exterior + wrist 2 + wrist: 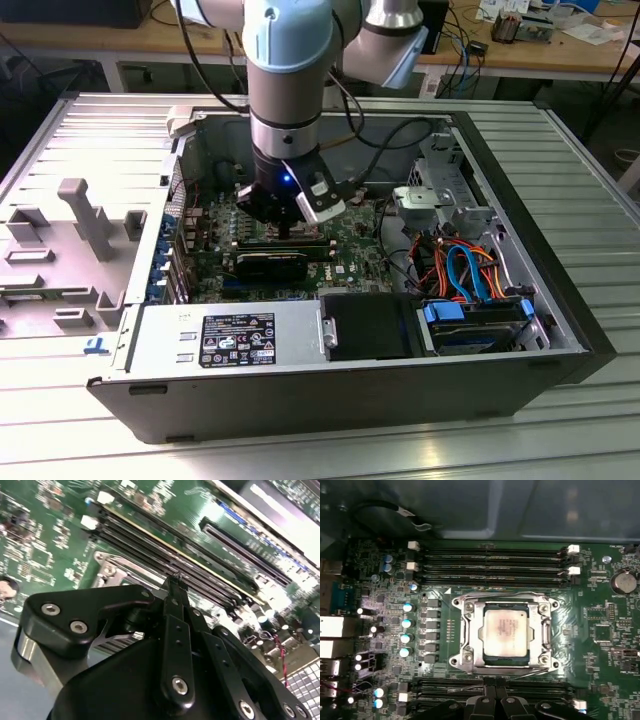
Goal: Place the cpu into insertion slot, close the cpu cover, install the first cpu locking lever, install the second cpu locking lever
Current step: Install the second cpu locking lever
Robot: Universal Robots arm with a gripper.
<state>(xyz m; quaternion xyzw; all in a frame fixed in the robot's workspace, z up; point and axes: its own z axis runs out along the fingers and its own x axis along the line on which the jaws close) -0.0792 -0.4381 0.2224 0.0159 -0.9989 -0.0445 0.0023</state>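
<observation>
Showing through the silvery cpu cover [504, 658], the dull square cpu [505, 629].

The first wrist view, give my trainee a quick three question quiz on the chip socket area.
1. True or false: the chip already sits in the socket.
2. The silver cover frame is: A) lying down around the chip, B) standing upright, C) missing.
3. Which long narrow parts run along both sides of the socket?

Key: 1 true. 2 A. 3 The black memory slots; the gripper is beside the socket, over one set of them.
</observation>
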